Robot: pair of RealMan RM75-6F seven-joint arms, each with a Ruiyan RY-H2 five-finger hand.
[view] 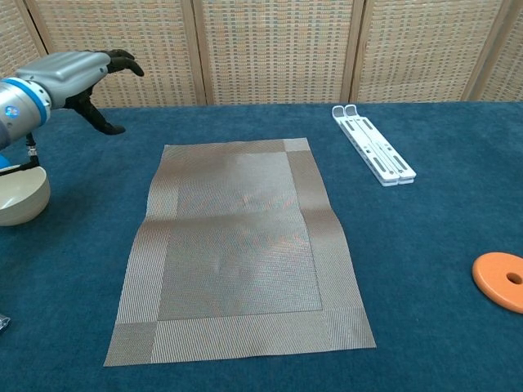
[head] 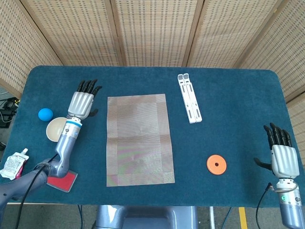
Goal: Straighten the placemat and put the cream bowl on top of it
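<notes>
The grey-brown woven placemat [head: 138,138] [view: 239,245] lies flat and unfolded on the blue table, long side running front to back. The cream bowl [head: 57,129] [view: 20,196] stands upright to its left, clear of the mat. My left hand [head: 81,102] [view: 75,73] hovers open between bowl and mat, above the bowl's far side, fingers spread and holding nothing. At the table's front right corner, my right hand [head: 280,152] is open and empty, far from both; the chest view does not show it.
A blue ball [head: 45,114] sits beyond the bowl. A white folding stand [head: 189,97] [view: 372,153] lies right of the mat, an orange disc [head: 216,164] [view: 501,282] front right. A red card [head: 64,181] and a foil pouch [head: 13,163] lie at the front left.
</notes>
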